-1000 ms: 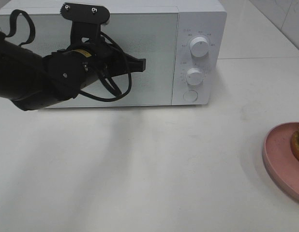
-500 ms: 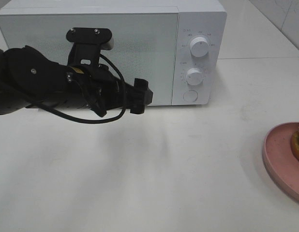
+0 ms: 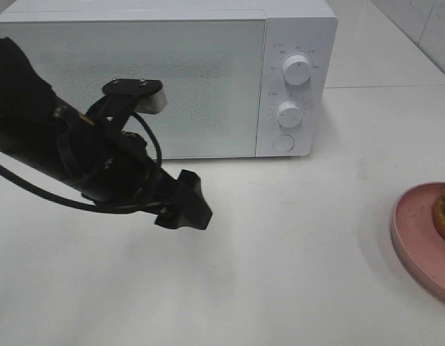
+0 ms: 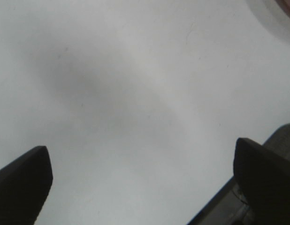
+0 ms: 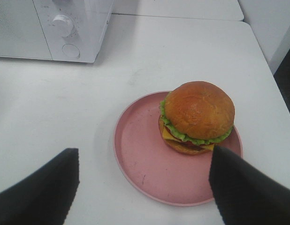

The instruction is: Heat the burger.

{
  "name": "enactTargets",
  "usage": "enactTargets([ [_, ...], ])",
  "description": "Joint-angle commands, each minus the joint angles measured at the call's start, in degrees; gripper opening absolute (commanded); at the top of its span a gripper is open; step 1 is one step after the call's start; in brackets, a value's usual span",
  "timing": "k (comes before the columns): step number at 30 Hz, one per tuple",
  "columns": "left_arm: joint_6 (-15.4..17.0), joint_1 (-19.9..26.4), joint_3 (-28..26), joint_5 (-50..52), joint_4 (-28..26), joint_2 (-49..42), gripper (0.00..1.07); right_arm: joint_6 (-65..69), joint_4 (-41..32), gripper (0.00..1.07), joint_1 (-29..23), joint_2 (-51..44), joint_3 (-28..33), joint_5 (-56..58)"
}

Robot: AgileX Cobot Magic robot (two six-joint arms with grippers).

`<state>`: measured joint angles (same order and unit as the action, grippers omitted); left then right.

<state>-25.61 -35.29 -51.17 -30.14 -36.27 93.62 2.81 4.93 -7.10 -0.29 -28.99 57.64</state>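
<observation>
Sitting on the pink plate (image 5: pixel 135 159), well right of the closed microwave (image 3: pixel 165 72), was the burger (image 5: pixel 197 117); left fingers (image 4: pixel 27 173) wide, empty above the surface (image 3: pixel 294 252); right fingers (image 5: pixel 46 187) wide over the plate.

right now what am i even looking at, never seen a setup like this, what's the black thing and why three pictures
It is a robot with two arms, each ending in a two-fingered gripper. One picture comes from a camera mounted high; the other two come from cameras on the wrists. The black shape is the left arm; its left gripper is open, over bare white table, holding nothing. The right gripper is open above the burger, which sits on a pink plate. The white microwave stands behind with its door shut.
</observation>
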Motion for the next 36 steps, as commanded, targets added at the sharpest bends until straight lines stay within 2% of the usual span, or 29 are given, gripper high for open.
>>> enactTargets([
  [1,0.3,5.4,0.2,-9.7,0.4,-2.3,0.98,-0.6,-0.1,0.75,0.4,-1.7,0.3,-0.7],
  [2,0.3,5.4,0.2,-9.7,0.4,-2.3,0.98,-0.6,-0.1,0.75,0.4,-1.7,0.3,-0.7],
  [4,0.3,10.6,0.2,-16.5,0.5,-4.1,0.98,-0.6,-0.1,0.75,0.4,-1.7,0.3,-0.7],
  [5,0.3,10.6,0.2,-16.5,0.5,-4.1,0.98,-0.6,-0.1,0.75,0.4,-1.7,0.3,-0.7],
  [6,0.4,14.2,0.2,-20.4,0.5,-5.3,0.98,-0.6,-0.1,0.75,0.4,-1.7,0.3,-0.7],
  [7,0.4,14.2,0.2,-20.4,0.5,-5.3,0.98,-0.6,-0.1,0.75,0.4,-1.7,0.3,-0.7],
  [9,1.5,20.1,0.2,-25.6,1.0,-7.2,0.98,-0.6,-0.1,0.75,0.4,-1.7,0.3,-0.7],
  [10,1.5,20.1,0.2,-25.6,1.0,-7.2,0.98,-0.6,-0.1,0.75,0.4,-1.7,0.3,-0.7],
  [11,2.4,23.9,0.2,-27.8,2.2,-8.8,0.98,-0.6,-0.1,0.75,0.4,-1.7,0.3,-0.7],
  [12,2.4,23.9,0.2,-27.8,2.2,-8.8,0.98,-0.6,-0.1,0.75,0.4,-1.7,0.3,-0.7],
  [13,3.8,27.1,0.2,-29.2,4.2,-10.4,0.98,-0.6,-0.1,0.75,0.4,-1.7,0.3,-0.7],
  [15,4.8,28.7,0.2,-29.8,5.6,-11.4,0.98,-0.6,-0.1,0.75,0.4,-1.7,0.3,-0.7],
  [17,7.7,34.7,0.2,-32.1,10.8,-15.2,0.98,-0.6,-0.1,0.75,0.4,-1.7,0.3,-0.7],
  [20,8.0,36.1,0.2,-32.5,12.1,-16.3,0.98,-0.6,-0.1,0.75,0.4,-1.7,0.3,-0.7],
  [21,9.3,38.0,0.5,-32.7,13.6,-18.1,0.98,-0.6,-0.1,0.75,0.4,-1.7,0.3,-0.7],
  [24,10.5,39.8,2.3,-32.7,14.6,-20.9,0.98,-0.6,-0.1,0.75,0.4,-1.7,0.3,-0.7],
  [25,11.1,39.8,3.9,-32.9,16.6,-23.1,0.98,-0.6,-0.1,0.75,0.4,-1.7,0.3,-0.7],
  [28,11.7,39.8,4.7,-33.1,17.3,-24.0,0.98,-0.6,-0.1,0.75,0.4,-1.7,0.3,-0.7],
  [30,15.6,39.8,9.2,-33.2,20.9,-29.2,0.98,-0.6,-0.1,0.75,0.4,-1.7,0.3,-0.7],
  [32,16.2,39.8,10.0,-33.2,21.7,-30.4,0.98,-0.6,-0.1,0.75,0.4,-1.7,0.3,-0.7],
  [33,17.4,39.8,11.5,-33.2,22.7,-33.6,0.98,-0.6,-0.1,0.75,0.4,-1.7,0.3,-0.7],
  [36,18.2,39.8,12.3,-33.7,24.1,-38.7,0.98,-0.6,-0.1,0.75,0.4,-1.7,0.3,-0.7],
])
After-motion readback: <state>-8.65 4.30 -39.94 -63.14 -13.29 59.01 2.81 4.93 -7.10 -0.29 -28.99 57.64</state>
